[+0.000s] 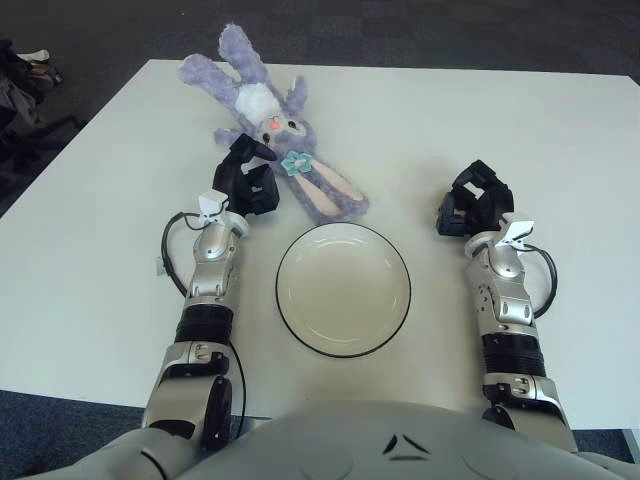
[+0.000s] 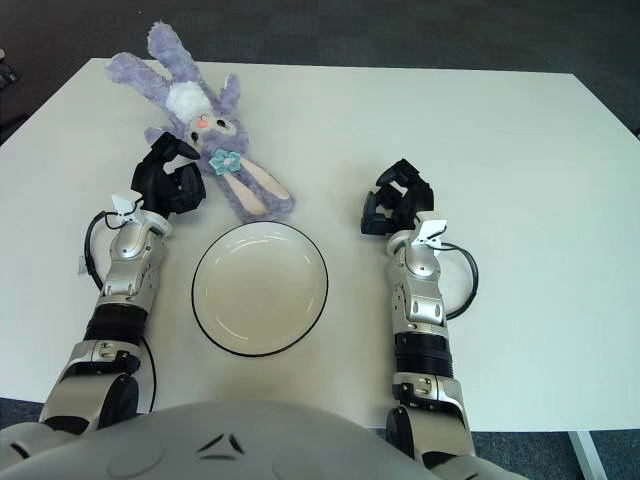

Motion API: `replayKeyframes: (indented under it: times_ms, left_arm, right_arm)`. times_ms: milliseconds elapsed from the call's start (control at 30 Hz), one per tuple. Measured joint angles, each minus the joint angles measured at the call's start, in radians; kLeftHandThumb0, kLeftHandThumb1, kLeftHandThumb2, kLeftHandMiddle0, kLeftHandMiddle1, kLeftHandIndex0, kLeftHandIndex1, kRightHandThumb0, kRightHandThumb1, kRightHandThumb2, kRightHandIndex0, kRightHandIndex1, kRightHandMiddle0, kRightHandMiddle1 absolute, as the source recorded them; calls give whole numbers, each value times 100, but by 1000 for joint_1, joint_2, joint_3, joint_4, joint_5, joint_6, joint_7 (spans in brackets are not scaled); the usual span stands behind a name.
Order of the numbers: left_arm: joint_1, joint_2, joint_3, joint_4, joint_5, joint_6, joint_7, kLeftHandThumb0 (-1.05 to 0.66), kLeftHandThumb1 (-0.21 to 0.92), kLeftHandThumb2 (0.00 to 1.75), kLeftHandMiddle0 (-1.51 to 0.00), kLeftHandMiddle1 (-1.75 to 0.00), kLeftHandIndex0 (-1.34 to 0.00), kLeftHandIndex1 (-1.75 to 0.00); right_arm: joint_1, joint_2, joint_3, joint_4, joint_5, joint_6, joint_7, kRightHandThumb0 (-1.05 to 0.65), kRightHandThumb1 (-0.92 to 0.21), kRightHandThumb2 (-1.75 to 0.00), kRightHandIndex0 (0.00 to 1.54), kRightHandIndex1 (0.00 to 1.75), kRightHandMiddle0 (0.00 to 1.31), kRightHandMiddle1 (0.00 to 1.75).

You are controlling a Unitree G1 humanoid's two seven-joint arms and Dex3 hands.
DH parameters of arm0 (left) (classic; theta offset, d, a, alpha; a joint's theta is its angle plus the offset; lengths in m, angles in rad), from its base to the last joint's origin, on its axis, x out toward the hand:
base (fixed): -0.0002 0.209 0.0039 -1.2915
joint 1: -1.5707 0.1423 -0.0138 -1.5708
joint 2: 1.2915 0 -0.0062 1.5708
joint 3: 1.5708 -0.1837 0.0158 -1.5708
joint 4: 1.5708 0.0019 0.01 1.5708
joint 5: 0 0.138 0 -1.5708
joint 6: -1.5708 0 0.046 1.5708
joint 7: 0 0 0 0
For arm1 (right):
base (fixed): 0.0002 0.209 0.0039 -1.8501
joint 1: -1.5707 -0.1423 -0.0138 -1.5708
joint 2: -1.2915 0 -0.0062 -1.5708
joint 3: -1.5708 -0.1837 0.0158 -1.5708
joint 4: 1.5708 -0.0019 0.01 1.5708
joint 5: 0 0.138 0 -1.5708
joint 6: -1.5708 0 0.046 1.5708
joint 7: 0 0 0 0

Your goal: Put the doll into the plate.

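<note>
Left eye view, with the right eye view showing the same scene from slightly to one side. White table point(image 1: 560, 140) seen from the robot's head, looking forward and down. Plate point(image 1: 343, 290): round, pale, dark-rimmed, upright and holding nothing, lying on the table in front of the robot's torso; taken here as the landmark. Doll point(image 1: 283, 135): a lilac plush rabbit with a white patch, a pink nose and a small teal flower at its neck, lying flat on the table beyond the plate and toward the robot's left, its long ears reaching down to just beyond the plate's far rim without touching it; the doll is wholly outside the plate. Left hand point(image 1: 247, 180): beyond and to the left of the plate, just beside the doll's near flank; its dark fingers are curled but partly apart, close to the plush, and whether they touch it cannot be told; nothing is held. Right hand point(image 1: 473, 203): to the right of the plate and slightly beyond it, well apart from the doll, over bare table, fingers loosely curled, gripping nothing.
</note>
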Motion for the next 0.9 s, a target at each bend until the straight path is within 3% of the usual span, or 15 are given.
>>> replayKeyframes:
  times_ms: [900]
  left_arm:
    - [-3,7,0,15,7,-26,-3,-43,47,112,-105,-175,-49,-175]
  right_arm:
    - [3,7,-1,-24,3,35,-6,-1,9,-175,93,165,71,175]
